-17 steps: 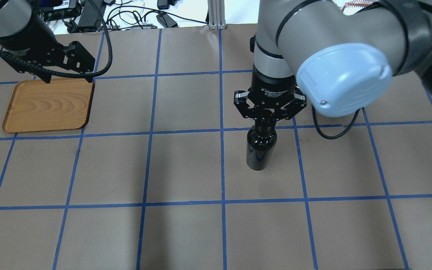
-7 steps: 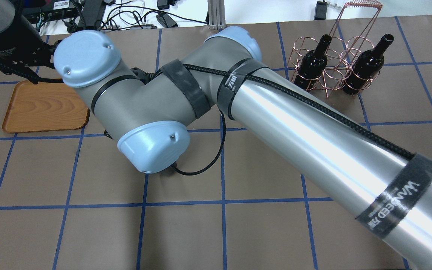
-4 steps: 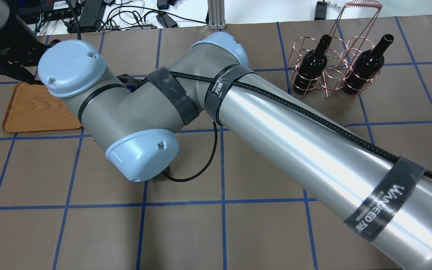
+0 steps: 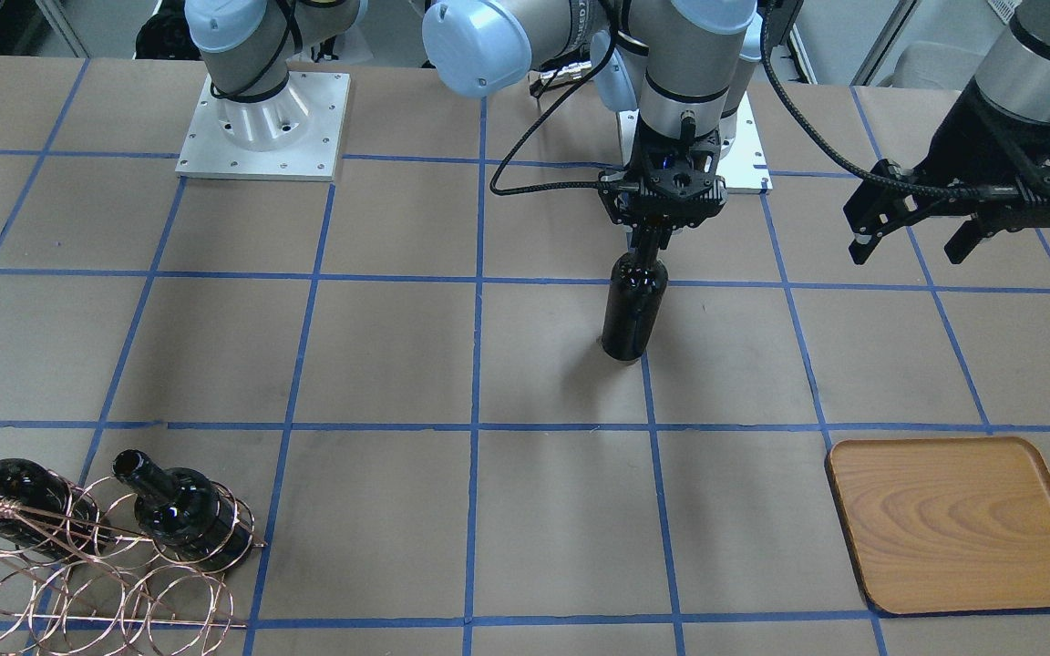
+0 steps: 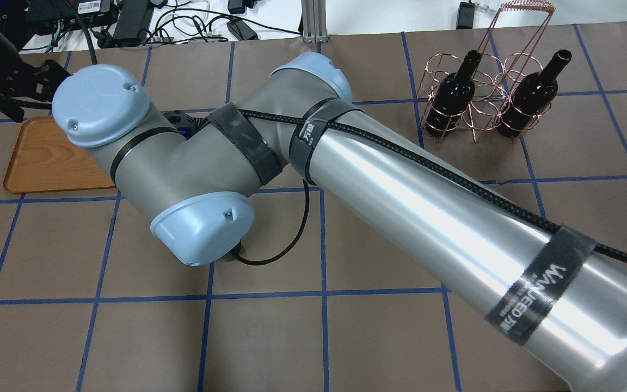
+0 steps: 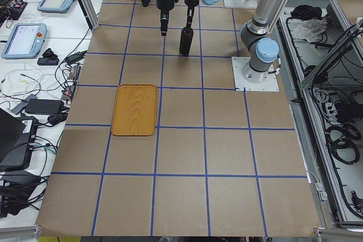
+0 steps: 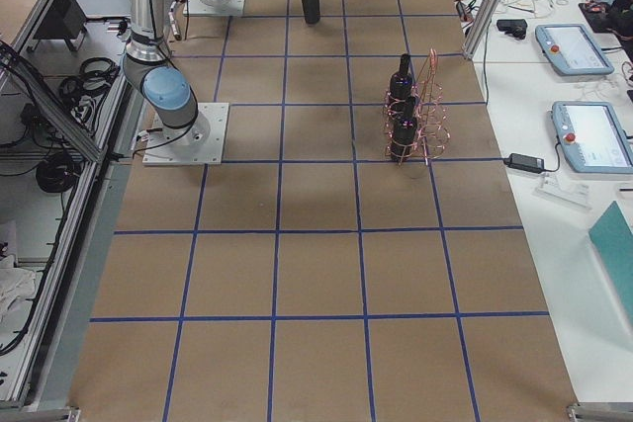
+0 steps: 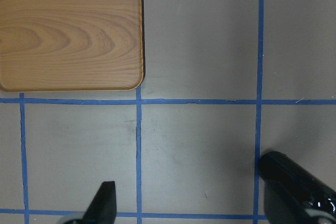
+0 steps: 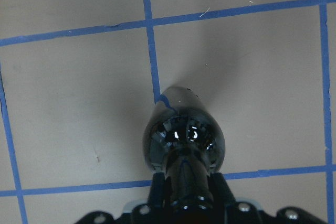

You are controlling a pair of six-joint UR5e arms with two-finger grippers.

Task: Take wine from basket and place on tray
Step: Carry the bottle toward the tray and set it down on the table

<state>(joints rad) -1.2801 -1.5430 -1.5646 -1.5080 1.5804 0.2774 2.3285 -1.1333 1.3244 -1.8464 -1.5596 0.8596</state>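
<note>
— At the table's middle, what is the right gripper (image 4: 649, 244) doing?

— It points straight down, and its fingers are pinched on the neck of the wine bottle (image 4: 633, 314). The bottle's body sits directly below it.

— Which way does the bottle run?

— Its long axis is vertical, with the mouth up between the fingers and the base down at the brown paper of the table (image 4: 397, 346). Whether the base touches the paper, I cannot tell.

— And the wooden tray (image 4: 953, 524)?

— In the front-facing view it is well apart from the bottle, nearer the camera and to the right. The left gripper (image 4: 905, 253) hovers far right, fingers spread.

— The wire basket (image 4: 87, 583)?

— It is at the near left corner of that view. A second bottle (image 4: 180, 515) and a third bottle (image 4: 10, 492) sit in its rings.
</note>
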